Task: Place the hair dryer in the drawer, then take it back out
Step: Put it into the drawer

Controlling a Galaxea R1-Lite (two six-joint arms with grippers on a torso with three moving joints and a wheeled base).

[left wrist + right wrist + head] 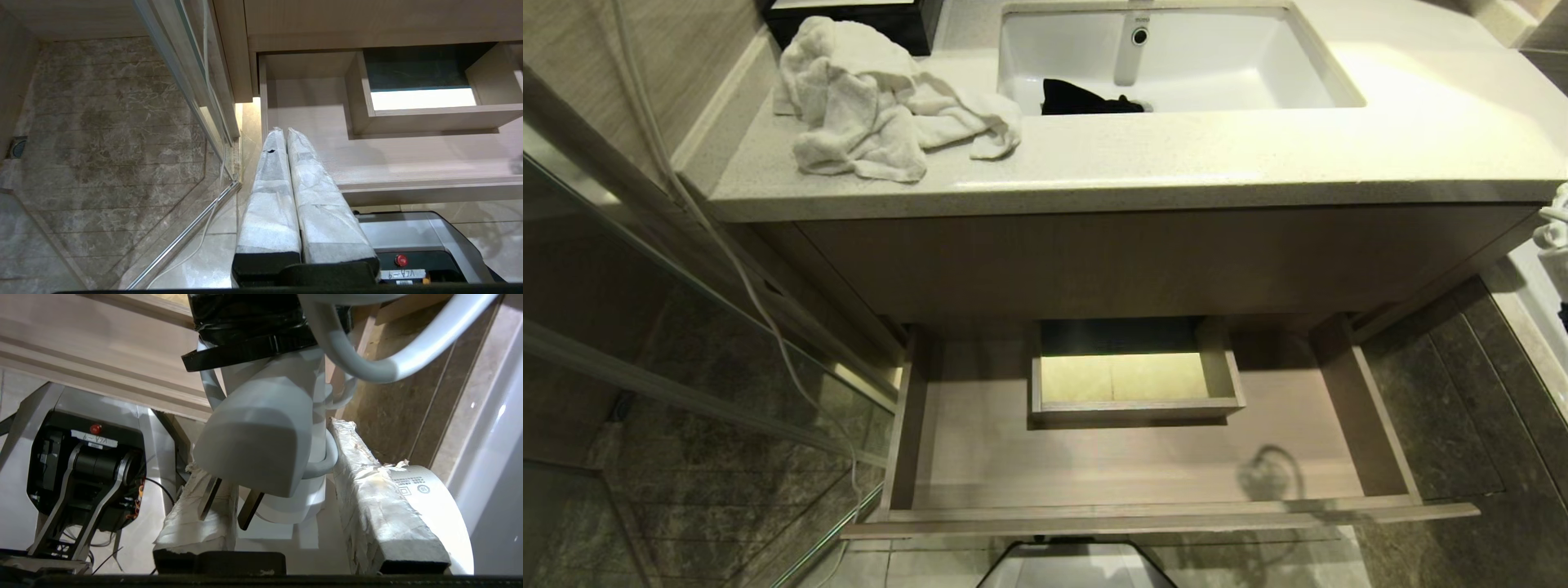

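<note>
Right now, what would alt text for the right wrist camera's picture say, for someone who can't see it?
The right gripper is shut on the white hair dryer, its plug and bundled cord hanging in front. Behind are the wood-grain drawer front and the robot's base.

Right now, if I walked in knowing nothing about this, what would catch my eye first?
Probably the drawer, pulled wide open under the vanity and bare but for its boxed cutout. Next, the crumpled white towel on the countertop, left of the sink. Off at the drawer's right end, the right gripper is clamped on the white hair dryer with its bundled cord.
</note>
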